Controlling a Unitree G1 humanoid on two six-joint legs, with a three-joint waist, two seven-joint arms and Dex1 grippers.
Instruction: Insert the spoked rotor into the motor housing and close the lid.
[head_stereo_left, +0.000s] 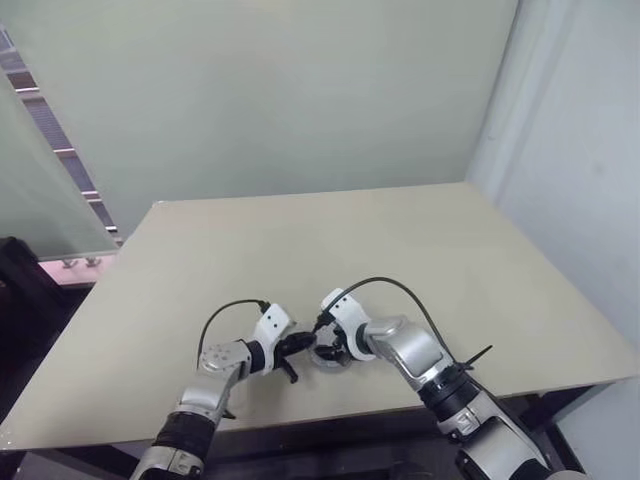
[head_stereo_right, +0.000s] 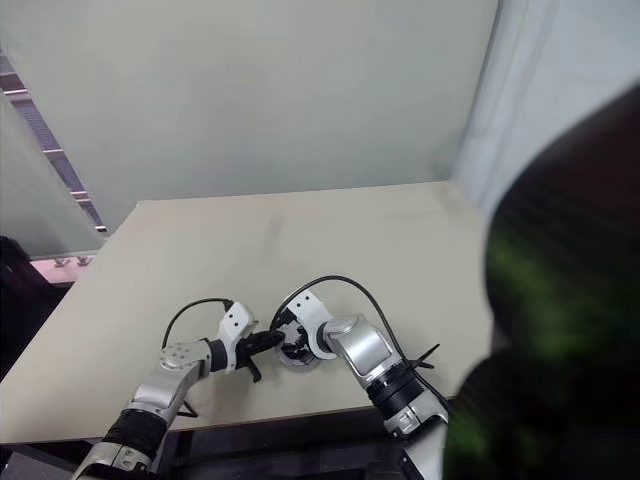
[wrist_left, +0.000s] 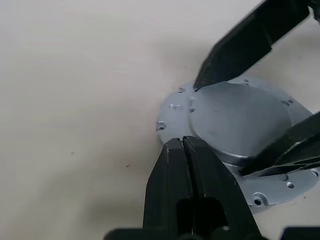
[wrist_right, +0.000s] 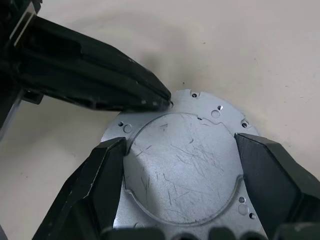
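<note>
The lid (wrist_right: 185, 190), as I read the grey metal disc with a scratched raised centre and a flat rim of small screw holes, lies flat on the counter (head_stereo_left: 300, 250) near its front edge, between the two arms. No spokes or copper windings show, so the other parts may already sit under it; I cannot tell.

The right claw (wrist_right: 180, 150) is spread wide, its fingers set against opposite sides of the raised centre, apparently gripping it. The left claw (wrist_left: 182, 142) is fully closed and holds nothing; its joined tips rest on the rim, just beside the raised centre.

The step in hand looks like seating the lid. To do it well, the right claw should keep its grip even on both sides so that the disc stays level. Any turn should be small and slow. The closed left claw serves best as a steadying stop at the rim, pressing straight down, not sideways, since a sideways push could slide the whole disc over the smooth counter. Lifting one edge risks jamming it.
</note>
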